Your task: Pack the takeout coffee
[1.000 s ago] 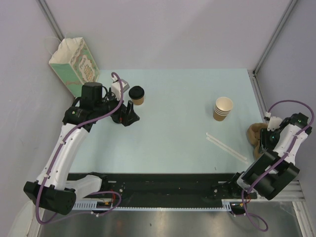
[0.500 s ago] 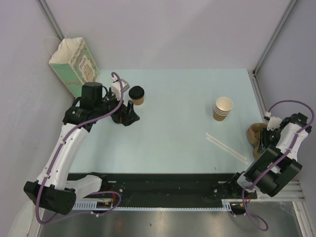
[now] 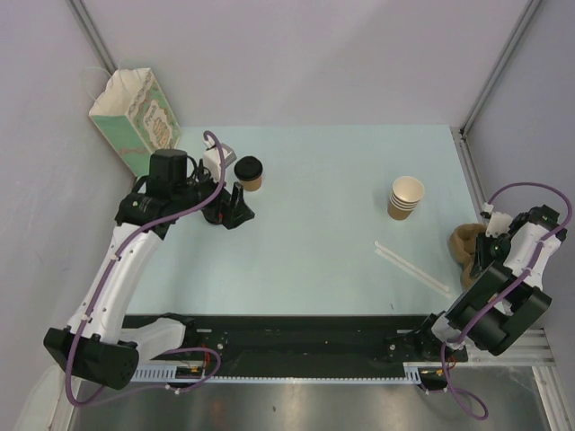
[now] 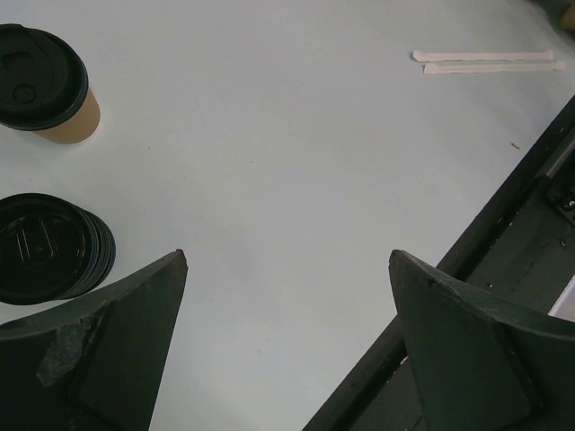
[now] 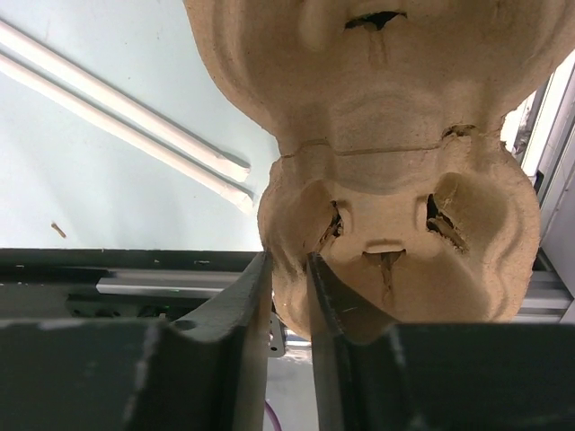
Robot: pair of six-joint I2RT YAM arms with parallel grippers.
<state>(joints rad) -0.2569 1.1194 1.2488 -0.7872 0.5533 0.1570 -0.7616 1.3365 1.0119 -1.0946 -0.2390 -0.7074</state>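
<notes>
On table (image 3: 314,224): one lidded cup (image 3: 249,172), two straws (image 3: 411,265), one carrier (image 3: 465,242).

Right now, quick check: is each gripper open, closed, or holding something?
Left gripper: open, holding nothing.
Right gripper: closed on the edge of the pulp cup carrier.

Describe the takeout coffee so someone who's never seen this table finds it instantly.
Find the patterned paper bag in the far left corner. Just right of it stands the takeout coffee. Unlike the lidless cup stack farther right, it is single and black-lidded.
</notes>
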